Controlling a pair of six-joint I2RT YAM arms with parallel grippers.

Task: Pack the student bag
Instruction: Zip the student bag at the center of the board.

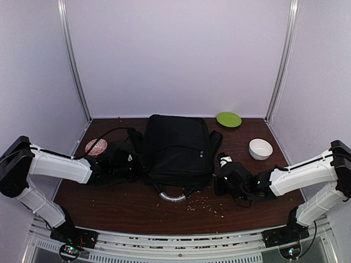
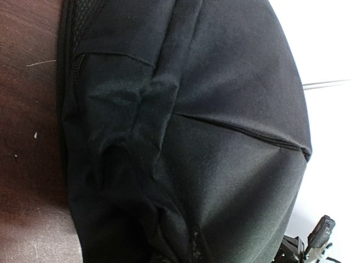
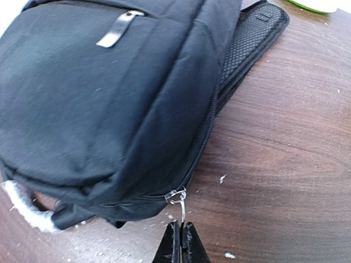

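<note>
- Student bag: lies flat at the middle of your table, with its front face up.
- Right gripper: jaws pressed together on the thin zip pull at the bag's near right corner.
- Left gripper: sits at the bag's left side with its jaws closed. Your wrist view shows only puckered black fabric, so you cannot tell whether it pinches any.
- White bowl and green plate: both right of the bag, apart from it.

student bag black; plate green; bowl white; table brown
</note>
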